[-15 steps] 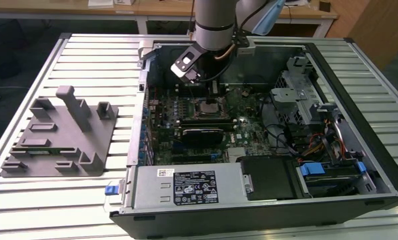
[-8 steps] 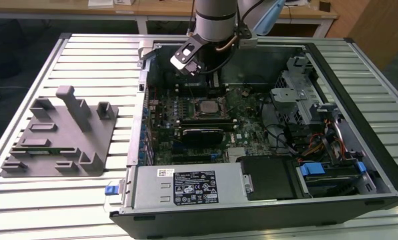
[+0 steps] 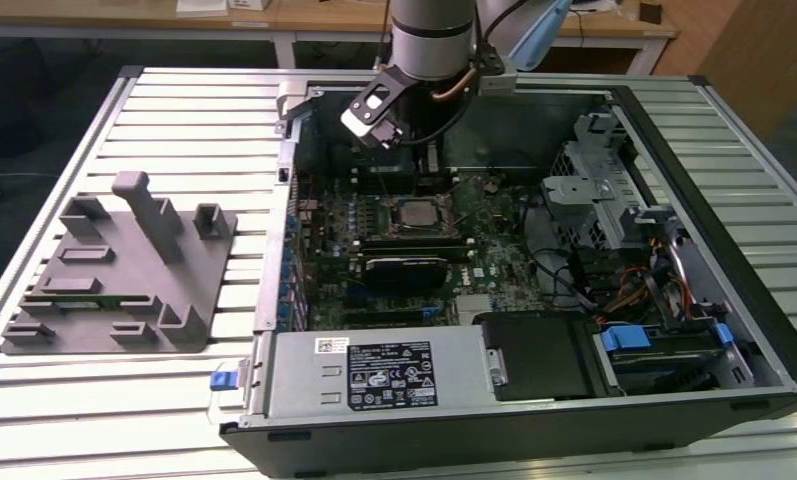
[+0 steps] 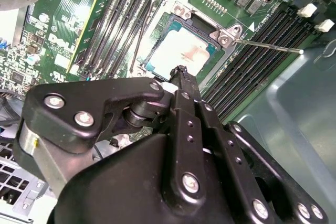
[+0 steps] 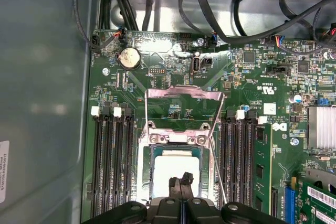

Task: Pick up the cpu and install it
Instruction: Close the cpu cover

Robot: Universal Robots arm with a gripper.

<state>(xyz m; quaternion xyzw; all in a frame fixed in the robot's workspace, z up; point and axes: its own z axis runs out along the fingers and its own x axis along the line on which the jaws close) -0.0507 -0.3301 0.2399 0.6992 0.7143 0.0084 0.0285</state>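
- The cpu point(image 5: 176, 165) lies flat in the open socket point(image 5: 147, 153) near the middle of the motherboard point(image 5: 252, 77). Its pale metal top faces up, with a thin greenish rim around it.
- By my judgement it is light, thin and stiff. The smooth lid would likely be slippery under the fingertips, and its underside and the socket contacts are easily damaged.
- The sound place to hold it looks to be two opposite edges of the rim, keeping the chip level. Pressing on the lid or tilting it in the recess seems risky.
- The hand point(image 5: 181, 178) hangs just above the near edge of the chip. Its two black fingertips point(image 5: 175, 181) are together, with nothing seen between them. In the second wrist view I cannot tell whether the tips touch the lid.
- The metal load plate point(image 5: 184, 106) is swung back and open beyond the socket, and the thin retention lever point(image 4: 268, 45) stands released to one side.
- Rows of black memory slots point(image 5: 113, 156) flank the socket on both sides, and a coin battery point(image 5: 129, 57) sits further off.
- In the exterior view the board lies inside an open computer case point(image 3: 665, 95) on a slatted tabletop point(image 3: 51, 400). A grey fixture tray point(image 3: 118, 270) stands well apart, on the exterior view's left.
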